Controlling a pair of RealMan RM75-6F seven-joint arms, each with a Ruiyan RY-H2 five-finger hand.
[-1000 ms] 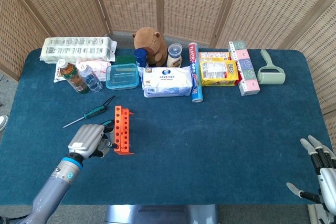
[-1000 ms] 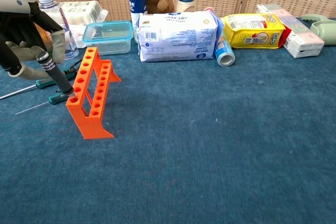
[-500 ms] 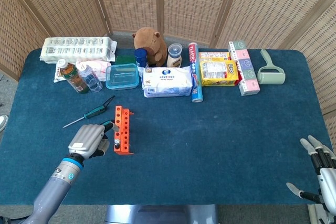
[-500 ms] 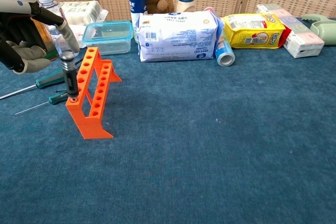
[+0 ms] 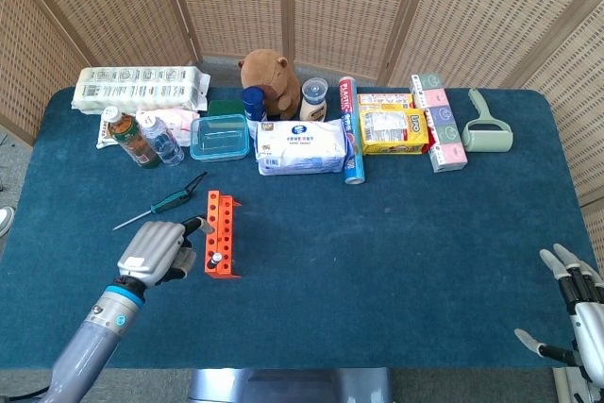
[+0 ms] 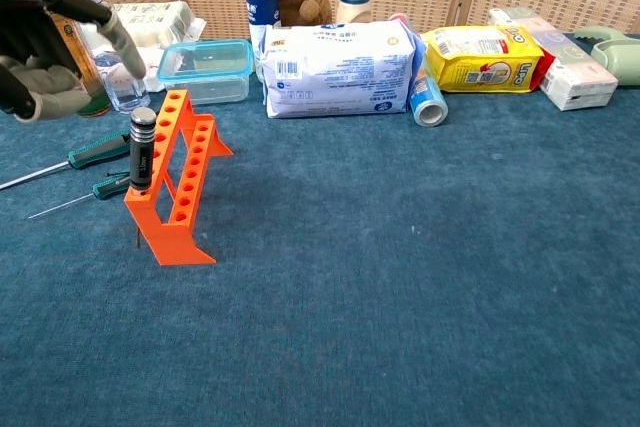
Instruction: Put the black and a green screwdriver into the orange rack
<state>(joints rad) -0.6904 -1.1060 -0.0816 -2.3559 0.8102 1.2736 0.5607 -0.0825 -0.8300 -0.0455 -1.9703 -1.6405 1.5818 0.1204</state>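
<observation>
Left hand (image 6: pixel 45 32) hung empty, fingers loosely apart, up and left of the orange rack (image 6: pixel 178 179). Black screwdriver (image 6: pixel 142 150) stood upright in the rack's near-left hole. Green screwdriver (image 6: pixel 97 148) lay flat just left of the rack, long axis left-right, nearest that hand. Right hand (image 5: pixel 576 304) lay open, well apart.
</observation>
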